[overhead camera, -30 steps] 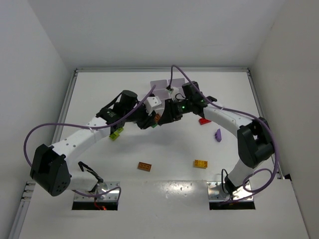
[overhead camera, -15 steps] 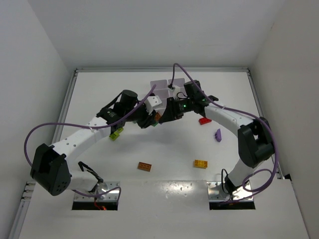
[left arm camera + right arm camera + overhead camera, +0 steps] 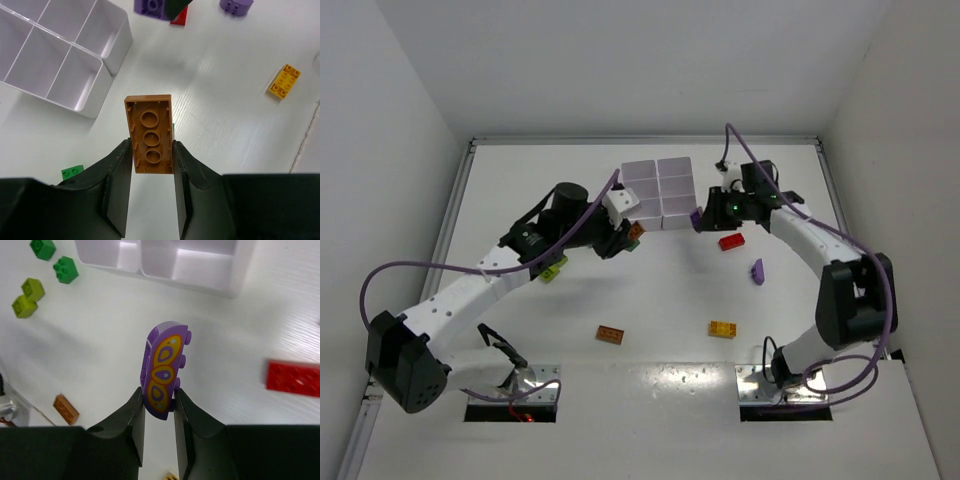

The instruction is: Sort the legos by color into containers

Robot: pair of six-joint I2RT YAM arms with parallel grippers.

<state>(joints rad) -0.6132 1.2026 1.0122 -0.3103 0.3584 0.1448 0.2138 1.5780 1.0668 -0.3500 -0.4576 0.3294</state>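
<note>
Currently the left gripper [image 3: 151, 146] is clamped on an orange-brown brick [image 3: 148, 125]. The fingers bear on its two long sides, the hollow underside faces the wrist camera, and the long axis runs straight out from the gripper. Beyond the brick, the tray [image 3: 98, 89] lies ahead and to the left, its nearest corner just past the brick's far end. The cells visible in this view hold no brick. The right gripper [image 3: 159, 391] is closed on a purple piece [image 3: 162, 357], held on edge with the printed face toward the camera and the long axis also pointing away from the fingers. From this gripper the tray [image 3: 240, 270] lies straight ahead, its near wall running across the line of approach. A red brick [image 3: 292, 377] lies off to one side, clear of that line. In the top view both grippers stand just beside the near edge of the tray [image 3: 660, 185], the left at its left corner and the right at its right corner. Neither arm is clearly nearer. Judged from this layout, each delivery needs a short forward reach over the near wall, and the left arm also needs a rightward shift.
</note>
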